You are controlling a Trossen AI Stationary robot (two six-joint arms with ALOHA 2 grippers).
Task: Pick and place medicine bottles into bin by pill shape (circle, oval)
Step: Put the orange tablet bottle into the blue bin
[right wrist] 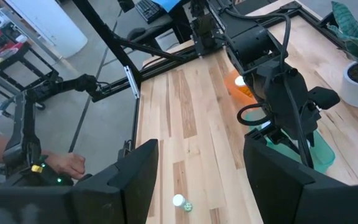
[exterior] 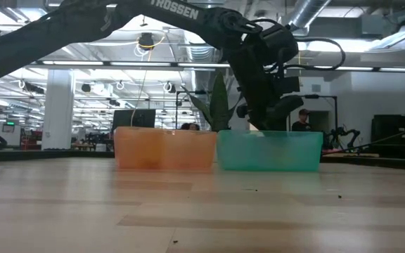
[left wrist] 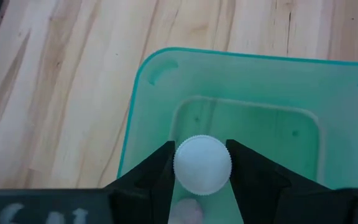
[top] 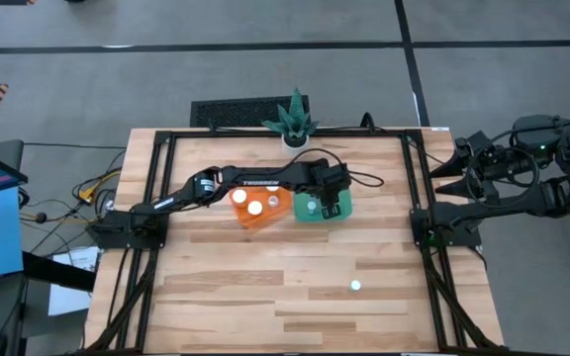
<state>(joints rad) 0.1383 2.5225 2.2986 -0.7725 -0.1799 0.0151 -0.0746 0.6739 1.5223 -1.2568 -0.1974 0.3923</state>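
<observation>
While the left gripper [left wrist: 202, 167] pinches a white-capped bottle [left wrist: 202, 165] over the green bin [top: 305, 220], it should lower further before letting go, I judge. The high view shows 1 bottle [top: 355, 286] loose toward 5 o'clock and 2 caps in the orange bin [top: 242, 220]. Parked off-table at 3 o'clock, the right gripper [right wrist: 199, 177] gapes empty.

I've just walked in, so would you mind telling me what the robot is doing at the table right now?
The left gripper is shut on a small white-capped medicine bottle and holds it over the translucent green plastic bin. Beside that bin, the translucent orange plastic bin already holds white-capped bottles. One more white-capped bottle stands alone on the wooden table. The right gripper waits open, off the table's right edge.
</observation>
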